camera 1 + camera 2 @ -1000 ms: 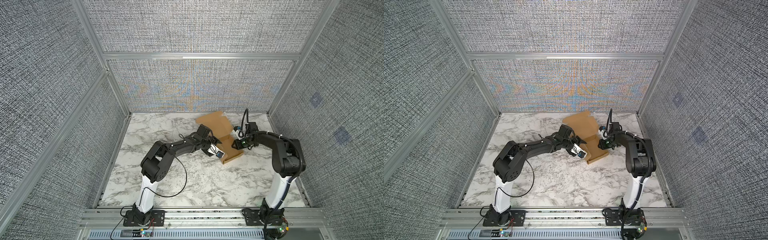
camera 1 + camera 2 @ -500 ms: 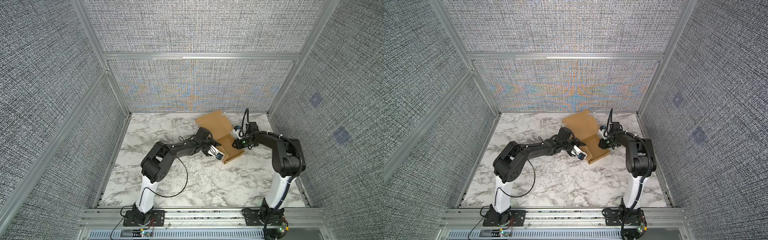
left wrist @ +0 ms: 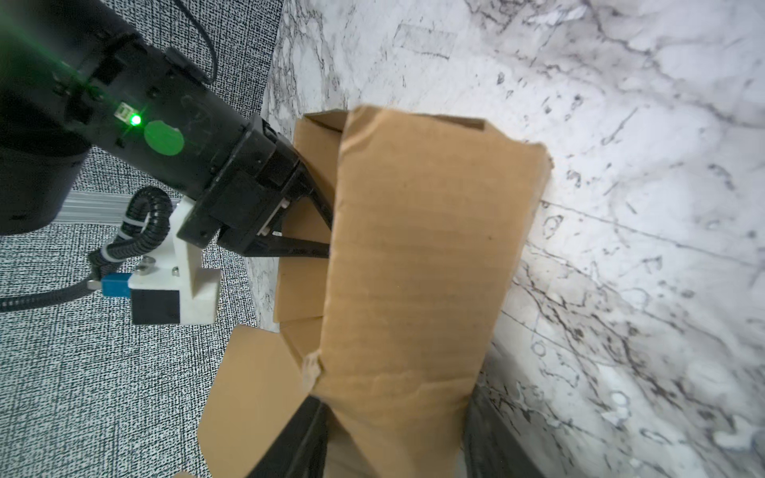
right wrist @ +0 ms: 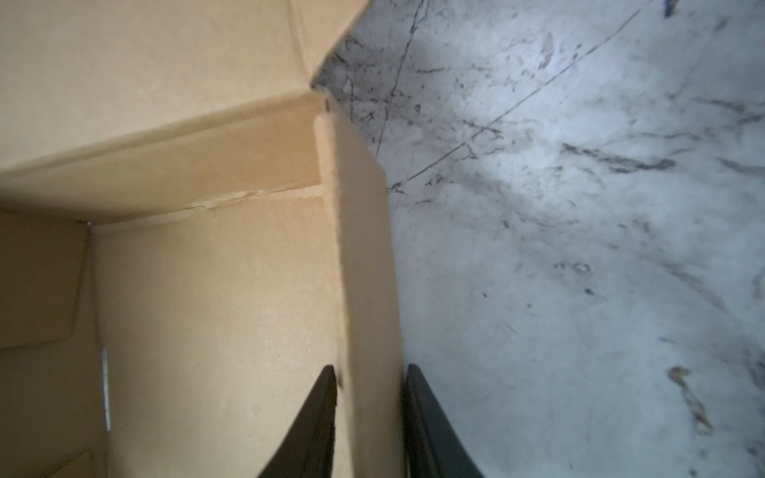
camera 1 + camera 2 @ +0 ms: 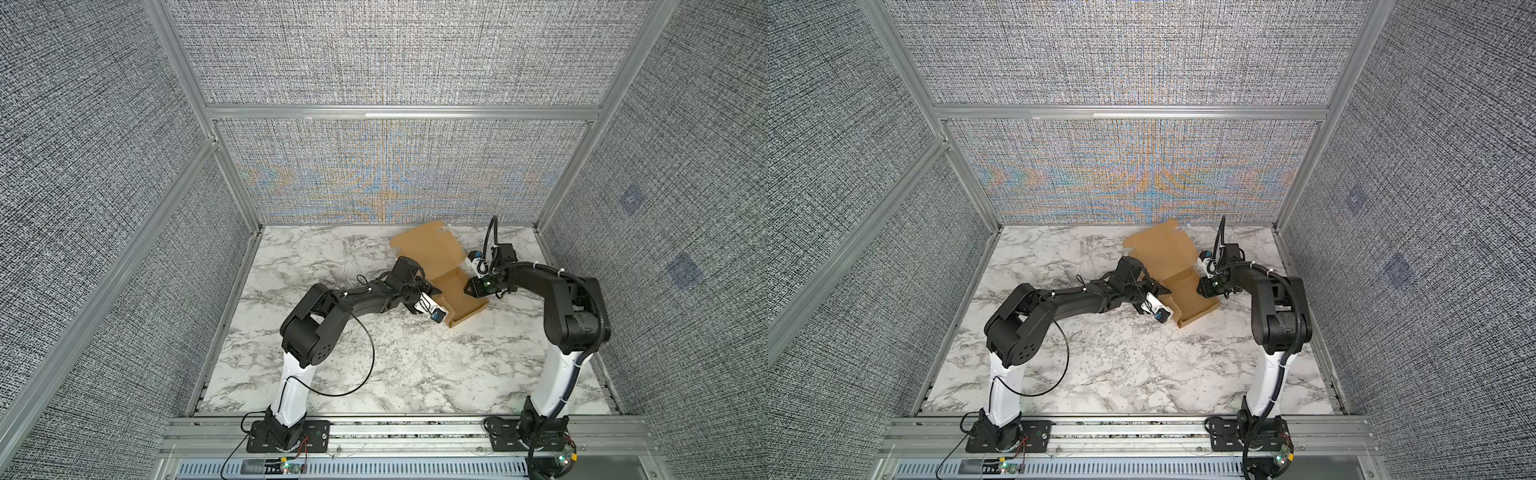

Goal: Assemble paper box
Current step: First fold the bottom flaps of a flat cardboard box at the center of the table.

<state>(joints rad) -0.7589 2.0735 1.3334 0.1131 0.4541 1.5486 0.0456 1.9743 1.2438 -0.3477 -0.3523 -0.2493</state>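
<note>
- Walls are being folded: right fingers (image 4: pixel 314 426) are clamping a box (image 5: pixel 459 293) wall (image 4: pixel 364 269) between them.
- Left fingers (image 3: pixel 289 443) are straddling a flap (image 3: pixel 414 269); grip unclear.
- Next: probably tucking it inward.

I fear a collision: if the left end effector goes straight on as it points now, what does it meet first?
The paper box: its raised flap stands between the left end effector's fingers. Beyond it is probably the right end effector; depth is unclear.
</note>
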